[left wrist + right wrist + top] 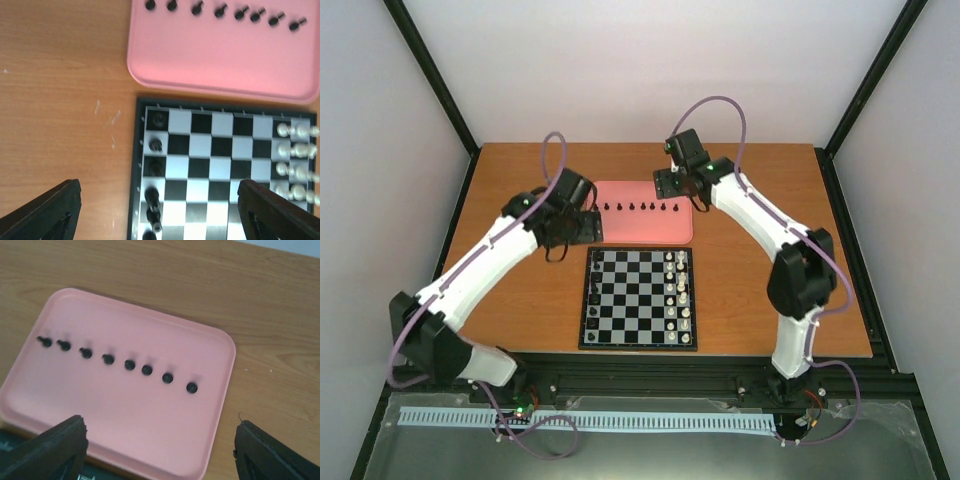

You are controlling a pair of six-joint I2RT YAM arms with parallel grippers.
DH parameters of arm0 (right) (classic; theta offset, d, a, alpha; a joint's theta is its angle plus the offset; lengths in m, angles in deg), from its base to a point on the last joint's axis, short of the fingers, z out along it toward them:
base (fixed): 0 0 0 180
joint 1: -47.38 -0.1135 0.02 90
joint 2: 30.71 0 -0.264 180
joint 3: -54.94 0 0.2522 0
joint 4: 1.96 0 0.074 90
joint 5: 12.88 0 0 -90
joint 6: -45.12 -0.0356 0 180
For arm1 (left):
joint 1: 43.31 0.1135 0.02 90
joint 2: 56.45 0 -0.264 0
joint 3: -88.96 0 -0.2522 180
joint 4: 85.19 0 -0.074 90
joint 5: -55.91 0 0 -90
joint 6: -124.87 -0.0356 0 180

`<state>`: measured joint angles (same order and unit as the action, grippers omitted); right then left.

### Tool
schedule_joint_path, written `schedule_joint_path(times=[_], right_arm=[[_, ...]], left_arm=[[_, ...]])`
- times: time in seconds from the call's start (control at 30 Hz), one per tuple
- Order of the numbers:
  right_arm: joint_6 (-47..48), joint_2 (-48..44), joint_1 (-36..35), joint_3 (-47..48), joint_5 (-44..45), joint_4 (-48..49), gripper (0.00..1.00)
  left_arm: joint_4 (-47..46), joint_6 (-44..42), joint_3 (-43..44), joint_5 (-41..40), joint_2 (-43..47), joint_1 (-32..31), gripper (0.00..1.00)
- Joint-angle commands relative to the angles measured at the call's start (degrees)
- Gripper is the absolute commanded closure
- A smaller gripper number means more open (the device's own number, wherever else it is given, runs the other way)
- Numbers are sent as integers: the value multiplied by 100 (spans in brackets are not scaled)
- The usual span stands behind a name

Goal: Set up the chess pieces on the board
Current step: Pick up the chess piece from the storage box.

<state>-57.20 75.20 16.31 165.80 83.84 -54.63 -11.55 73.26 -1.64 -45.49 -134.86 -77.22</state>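
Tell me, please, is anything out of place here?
Yes. Eight black pawns sit in a row on the pink tray, not on the board, whose column for them is bare. Nothing looks spilled.

Bright, even, diffuse light; shadows short and soft. Left wrist view soft-focused, black chess pieces [152, 200] smeared at lower left of the board [200, 145]. Right wrist view sharper; pink tray [150, 430] slightly washed.

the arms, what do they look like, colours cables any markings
Both the left arm and right arm have white shells with black joints. A purple cable loops over each, small green lights show near the wrists, and the fingers are black.
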Motion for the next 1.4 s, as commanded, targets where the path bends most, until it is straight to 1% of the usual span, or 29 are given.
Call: schedule_joint_path(times=[0.0, 0.1, 0.2, 0.27, 0.4, 0.53, 0.63, 0.8, 1.1, 1.37], right_arm=[[35, 936, 153, 970, -51, -615, 11], [-28, 1609, 295, 1678, -153, -893, 18], [-101, 2208, 463, 2256, -434, -1190, 28], [-91, 2491, 532, 2482, -467, -1311, 34], [-90, 2799, 632, 2649, -420, -1459, 41], [-72, 2858, 686, 2513, -473, -1437, 43], [-34, 2887, 692, 2396, -617, -1441, 47], [-43, 2869, 690, 2122, -698, -1302, 48], [-3, 3135, 699, 2327, -700, -1335, 49], [34, 3468, 716, 2718, -669, -1390, 54]], left_arm=[[-105, -1007, 610, 629, -602, 843, 12], [-165, -1205, 915, 923, -996, 1336, 12], [-210, -1383, 1063, 947, -1207, 1553, 12], [-261, -1415, 1057, 1079, -1316, 1667, 11], [-383, -1430, 977, 1229, -1477, 1781, 9], [-424, -1440, 1020, 1248, -1619, 1791, 3], [-428, -1442, 1038, 1227, -1646, 1791, 2], [-409, -1447, 996, 1192, -1645, 1791, 0], [-400, -1440, 906, 1148, -1610, 1791, 0], [-390, -1447, 924, 1148, -1632, 1792, 0]])
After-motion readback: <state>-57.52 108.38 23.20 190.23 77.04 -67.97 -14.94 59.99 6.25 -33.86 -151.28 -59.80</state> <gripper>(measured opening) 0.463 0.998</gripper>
